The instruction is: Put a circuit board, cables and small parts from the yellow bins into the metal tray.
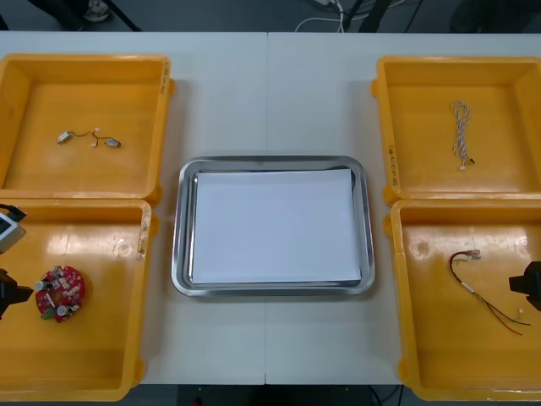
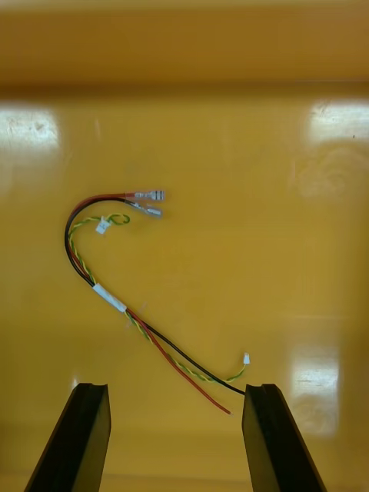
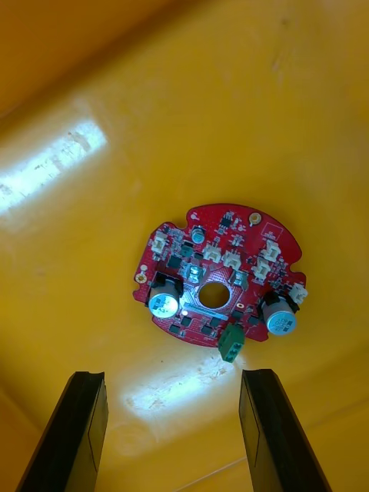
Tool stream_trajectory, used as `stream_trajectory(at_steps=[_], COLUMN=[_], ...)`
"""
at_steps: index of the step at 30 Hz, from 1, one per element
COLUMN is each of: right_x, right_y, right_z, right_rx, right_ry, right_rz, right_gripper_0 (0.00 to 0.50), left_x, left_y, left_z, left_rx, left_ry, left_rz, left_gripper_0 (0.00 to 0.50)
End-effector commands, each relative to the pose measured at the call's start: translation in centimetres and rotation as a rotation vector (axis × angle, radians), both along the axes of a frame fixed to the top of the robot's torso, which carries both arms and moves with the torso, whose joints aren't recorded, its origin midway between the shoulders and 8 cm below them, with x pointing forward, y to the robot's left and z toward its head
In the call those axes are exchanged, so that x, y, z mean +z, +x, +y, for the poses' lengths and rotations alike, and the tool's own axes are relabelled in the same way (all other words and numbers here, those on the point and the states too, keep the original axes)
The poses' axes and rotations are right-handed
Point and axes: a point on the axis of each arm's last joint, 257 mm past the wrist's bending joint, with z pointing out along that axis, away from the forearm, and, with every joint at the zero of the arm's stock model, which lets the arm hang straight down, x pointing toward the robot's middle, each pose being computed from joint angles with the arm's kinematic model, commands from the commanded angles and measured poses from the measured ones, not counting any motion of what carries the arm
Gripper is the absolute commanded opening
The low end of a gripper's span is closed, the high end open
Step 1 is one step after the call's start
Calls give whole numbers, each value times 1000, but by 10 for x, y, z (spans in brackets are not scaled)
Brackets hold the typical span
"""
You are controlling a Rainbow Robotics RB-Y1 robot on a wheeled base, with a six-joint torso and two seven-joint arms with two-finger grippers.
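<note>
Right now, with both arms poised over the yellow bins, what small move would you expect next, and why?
Likely the left gripper lowers onto the round red circuit board: its fingers stand open, the board lies untouched just beyond them in the near left bin, and the metal tray holds nothing yet. The right gripper, open too, hovers over the red and yellow cable.
</note>
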Motion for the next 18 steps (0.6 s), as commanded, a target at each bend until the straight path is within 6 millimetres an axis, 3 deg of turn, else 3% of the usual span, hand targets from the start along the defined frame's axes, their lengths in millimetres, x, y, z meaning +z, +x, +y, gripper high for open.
stream_trajectory(at_steps=[1, 8, 18], right_x=[0, -6, -8], right_y=[-3, -3, 0], right_z=[11, 22, 27], right_rx=[74, 131, 350], right_ry=[-32, -43, -159], right_rz=[-12, -13, -43], right_gripper_0=[500, 500, 500], left_x=[-3, -15, -30], left_y=[-13, -19, -18], left_z=[6, 2, -8], left_rx=[-167, -195, -228], left_ry=[122, 128, 142], left_rz=[9, 13, -3], left_gripper_0=[500, 500, 500])
